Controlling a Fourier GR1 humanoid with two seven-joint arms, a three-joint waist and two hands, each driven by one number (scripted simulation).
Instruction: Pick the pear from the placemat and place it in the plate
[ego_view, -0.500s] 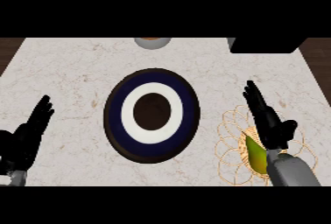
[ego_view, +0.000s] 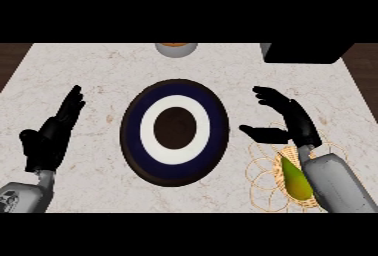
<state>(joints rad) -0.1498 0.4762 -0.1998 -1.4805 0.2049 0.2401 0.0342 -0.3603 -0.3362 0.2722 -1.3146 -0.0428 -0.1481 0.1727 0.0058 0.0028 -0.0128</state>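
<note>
Pear (ego_view: 294, 179) unmoved on placemat (ego_view: 267, 186) | right robot hand (ego_view: 289, 120) shifted toward plate (ego_view: 136, 145), fingers spread | left robot hand (ego_view: 50, 134) open

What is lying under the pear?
The pear lies on a placemat of thin looped wire rings, on the counter. The right forearm covers the mat's right part, so that side cannot be seen.

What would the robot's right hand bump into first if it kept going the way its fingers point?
Probably the plate: the right hand points left toward its rim, though its height above the counter is unclear.
</note>
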